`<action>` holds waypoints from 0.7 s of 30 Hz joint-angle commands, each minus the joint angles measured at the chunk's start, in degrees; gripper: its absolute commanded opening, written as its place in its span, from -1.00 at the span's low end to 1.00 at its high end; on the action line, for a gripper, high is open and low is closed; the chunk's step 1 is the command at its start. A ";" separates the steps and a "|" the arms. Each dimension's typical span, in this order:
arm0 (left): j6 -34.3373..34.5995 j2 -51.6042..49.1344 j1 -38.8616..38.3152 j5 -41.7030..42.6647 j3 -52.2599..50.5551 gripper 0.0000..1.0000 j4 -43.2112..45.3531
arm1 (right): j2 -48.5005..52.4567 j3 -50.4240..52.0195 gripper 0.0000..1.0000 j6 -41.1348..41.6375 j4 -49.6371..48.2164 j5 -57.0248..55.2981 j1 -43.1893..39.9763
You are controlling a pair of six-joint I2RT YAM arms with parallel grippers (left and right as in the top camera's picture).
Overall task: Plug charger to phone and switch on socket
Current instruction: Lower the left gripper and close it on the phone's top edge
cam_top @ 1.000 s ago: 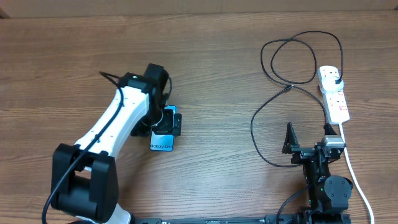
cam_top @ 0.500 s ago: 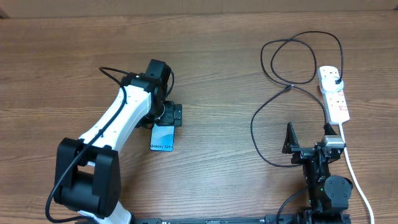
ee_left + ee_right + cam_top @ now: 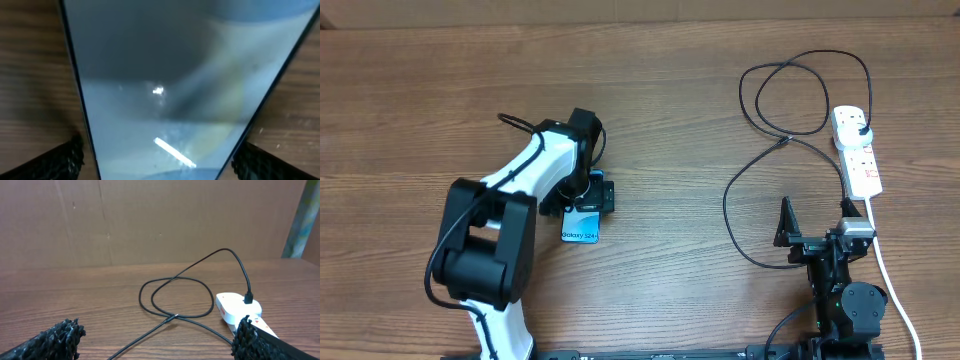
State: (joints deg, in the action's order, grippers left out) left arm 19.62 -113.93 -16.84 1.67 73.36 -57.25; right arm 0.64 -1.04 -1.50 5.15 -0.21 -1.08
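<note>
The left end effector (image 3: 591,193), released, straddles the phone (image 3: 581,229), whose long axis runs 12 to 6. The right end effector (image 3: 820,226), also released, sits well off at 3.

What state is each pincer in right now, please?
Left pincer: open, one finger either side of the phone.
Right pincer: open, holding nothing.

Shows white links and black joints on left arm (image 3: 525,178), a thin black cable (image 3: 510,119) at its upper end, an all-black right arm (image 3: 840,275) with grey block (image 3: 855,231), rough black fingers (image 3: 57,339).
</note>
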 commanded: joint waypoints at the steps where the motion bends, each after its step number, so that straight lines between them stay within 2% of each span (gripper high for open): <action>1: 1.20 -3.89 0.09 -2.29 0.61 0.99 1.01 | -0.35 0.59 1.00 -0.09 -0.35 0.33 0.22; 6: 0.42 -6.49 0.09 -2.27 0.61 0.99 1.79 | -0.35 0.59 1.00 -0.09 -0.35 0.33 0.22; 14: -5.40 -7.69 0.09 -2.29 0.61 0.99 1.88 | -0.35 0.59 1.00 -0.09 -0.35 0.35 0.22; 19: -5.49 -7.69 0.09 -2.29 0.61 0.99 1.88 | -0.35 0.59 1.00 -0.09 -0.35 0.33 0.22; 21: -5.49 -7.69 0.09 -2.27 0.61 0.81 1.88 | -0.35 0.59 1.00 -0.09 -0.35 0.33 0.22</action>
State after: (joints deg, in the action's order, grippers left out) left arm 15.70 -116.05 -16.84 1.21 75.77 -57.87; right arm 0.64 -1.04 -1.48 5.15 -0.19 -1.08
